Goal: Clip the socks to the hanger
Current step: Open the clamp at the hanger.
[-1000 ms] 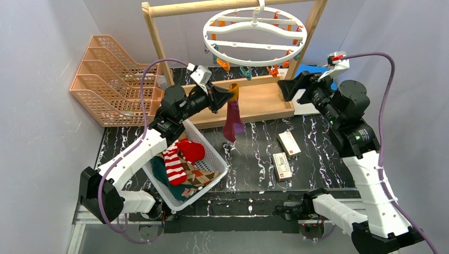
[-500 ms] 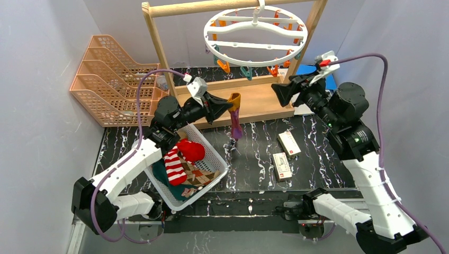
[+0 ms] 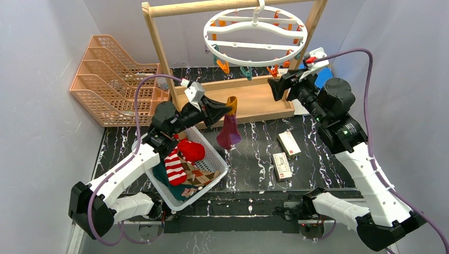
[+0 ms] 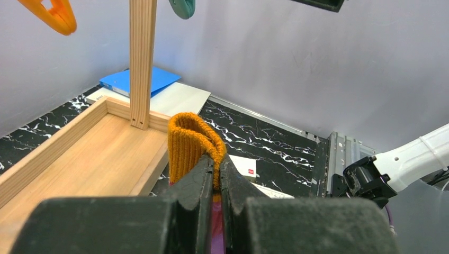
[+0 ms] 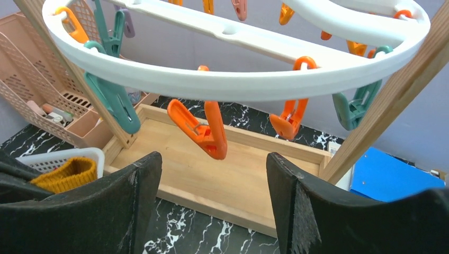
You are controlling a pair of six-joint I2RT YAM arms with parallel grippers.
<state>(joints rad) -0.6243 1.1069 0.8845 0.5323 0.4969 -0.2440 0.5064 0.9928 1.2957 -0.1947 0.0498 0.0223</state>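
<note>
**Near edge, left of centre.** White mesh basket (image 3: 212, 148) standing askew on the counter (image 3: 254, 159). It serves as stock for later clipping and holds:
- a red-and-white striped sock (image 3: 173, 166)
- a red sock (image 3: 191, 151)
- an argyle sock (image 3: 200, 173)
- a dark teal sock (image 3: 164, 177)

**Near centre-right.** Two small white boxes (image 3: 289, 144) lying flat, well apart from the work and apparently no part of it.

**Mid counter.** Left tool (image 3: 226, 107), pinched tight on the orange cuff of the maroon sock (image 3: 229, 129).
- The foot hangs free above the counter, just past the basket's far corner.
- The cuff stands folded above the fingertips (image 4: 204, 169). It is probably held this way so that a doubled edge is offered to a clip.

**Mid counter, right.** Right tool (image 3: 274, 87), jaws spread wide and holding nothing.
- It is aimed at an orange clip (image 5: 204, 129) that dangles between the jaws in its own camera, though farther off.
- It is probably placed to squeeze that clip open.

**Far centre.** Wooden rack (image 3: 156, 37), its tray base (image 3: 259, 100) on the counter. The round white hanger (image 3: 254, 46) is hooked to the top bar, with orange and teal clips hanging round the rim. No sock is clipped yet.

**Far left corner.** Stacked pink mesh trays (image 3: 106, 74).

**Far right corner.** Blue folder (image 5: 392, 177).

**Surface.** Black, white-veined marble pattern.

**Room.** Plain pale grey walls close in on three sides.
</note>
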